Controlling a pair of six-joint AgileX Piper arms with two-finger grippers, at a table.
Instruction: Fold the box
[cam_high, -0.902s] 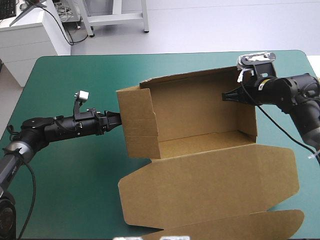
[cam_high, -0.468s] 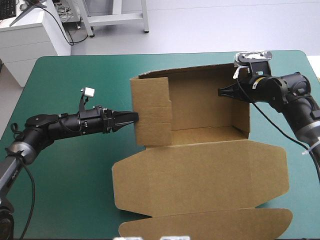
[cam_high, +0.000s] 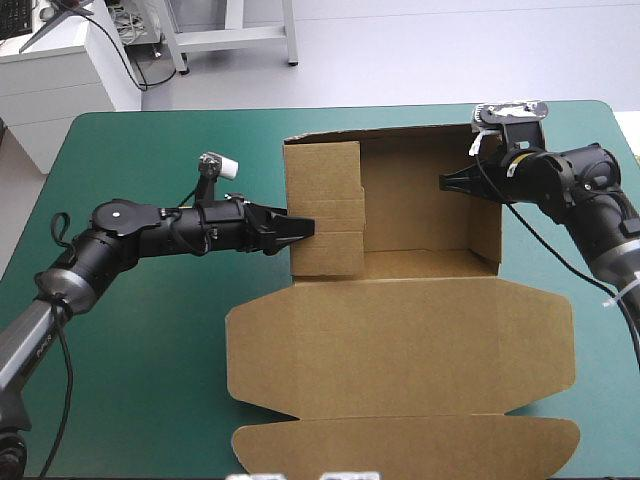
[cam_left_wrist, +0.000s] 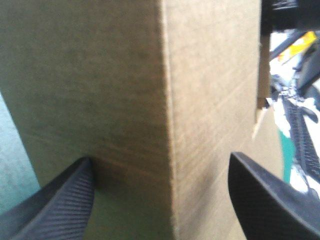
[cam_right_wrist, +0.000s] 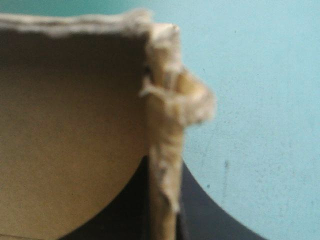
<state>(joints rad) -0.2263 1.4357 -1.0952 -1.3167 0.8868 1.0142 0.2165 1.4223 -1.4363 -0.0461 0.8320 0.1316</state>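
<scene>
On the teal-green worktop (cam_high: 150, 350), the left gripper (cam_high: 308, 227) straddles, open, a corner of the brown box (cam_high: 400, 330); the right gripper (cam_high: 445, 183) pinches its wall edge.

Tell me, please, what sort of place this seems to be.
Probably a robotics lab or test workspace: the left gripper and right gripper work on a brown box at a teal-green table, with a white cabinet and bare pale floor beyond.
</scene>
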